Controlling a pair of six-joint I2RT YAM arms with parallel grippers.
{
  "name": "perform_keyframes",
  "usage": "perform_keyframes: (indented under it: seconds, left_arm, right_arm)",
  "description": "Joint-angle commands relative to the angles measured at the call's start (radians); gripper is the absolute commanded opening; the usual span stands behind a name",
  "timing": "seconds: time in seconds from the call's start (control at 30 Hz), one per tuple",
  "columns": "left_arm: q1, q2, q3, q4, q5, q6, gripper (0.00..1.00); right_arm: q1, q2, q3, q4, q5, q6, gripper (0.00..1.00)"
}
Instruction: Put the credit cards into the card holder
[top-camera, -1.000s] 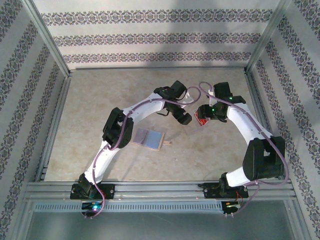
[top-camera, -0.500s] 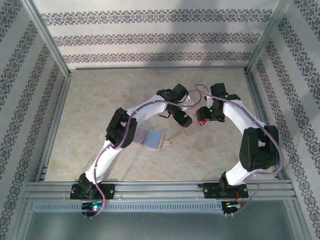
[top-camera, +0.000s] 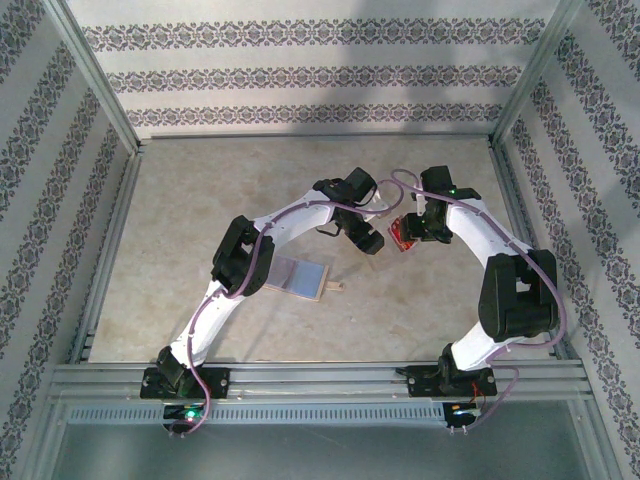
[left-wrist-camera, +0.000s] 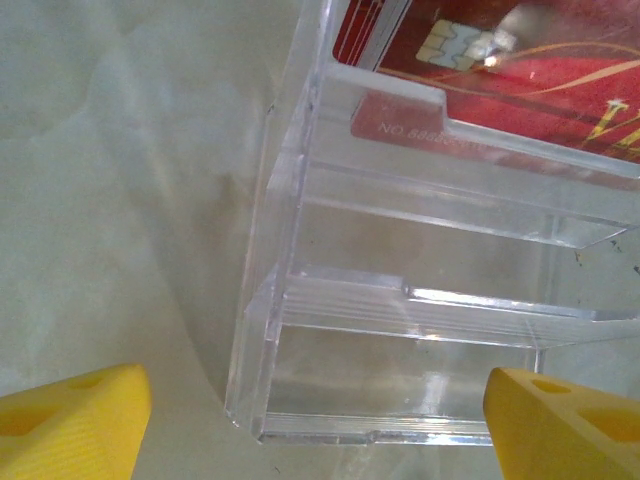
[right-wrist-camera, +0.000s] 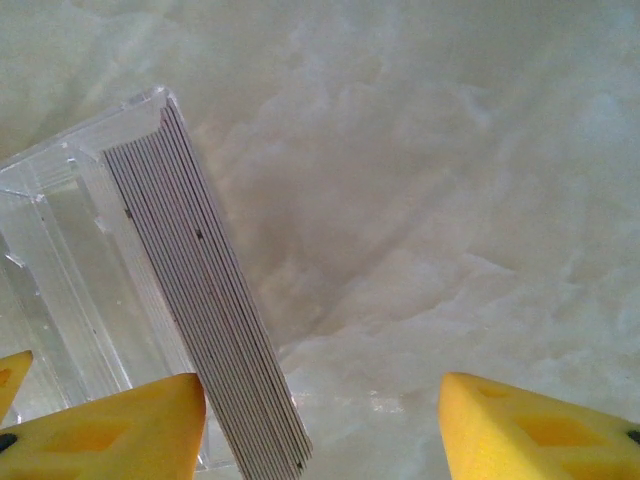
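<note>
Clear stepped plastic card stand (left-wrist-camera: 420, 300) blocks the way straight ahead of the left gripper (left-wrist-camera: 315, 425), fingers spread. Edge-on stack of thin cards (right-wrist-camera: 215, 300) just beside one finger of the right gripper (right-wrist-camera: 325, 425); bare pale table (right-wrist-camera: 450, 150) free beyond. Open tan wallet (top-camera: 300, 275) well apart, its right side clear.

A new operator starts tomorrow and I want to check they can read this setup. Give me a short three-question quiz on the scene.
1. True or false: the card holder lies open on the table.
2. The red credit cards stand in: A) the clear plastic stand; B) the card holder; C) a loose pile on the table.
3. How do the left gripper's jaws stand, open or shut?

Key: 1 true; 2 A; 3 open, one yellow finger on either side of the clear plastic stand.
</note>
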Motion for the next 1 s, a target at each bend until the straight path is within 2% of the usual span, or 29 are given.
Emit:
perform_keyframes:
  seconds: [0.0, 0.5, 0.83, 0.97]
  left_arm:
    - [-0.014, 0.03, -0.028, -0.051, -0.044, 0.002, 0.86]
    - [-0.019, 0.018, -0.055, -0.046, -0.058, 0.015, 0.86]
    - [-0.022, 0.021, -0.055, -0.048, -0.057, 0.015, 0.86]
    - [-0.024, 0.021, -0.056, -0.046, -0.065, 0.019, 0.86]
  right_arm:
    - [-0.012, -0.003, 0.023, -0.03, 0.042, -0.013, 0.61]
    - [-0.012, -0.055, 0.008, -0.035, 0.036, -0.016, 0.55]
    - [-0.008, -0.02, 0.01, -0.023, -0.04, -0.02, 0.58]
    - [-0.005, 0.004, 0.017, -0.037, -0.03, -0.027, 0.59]
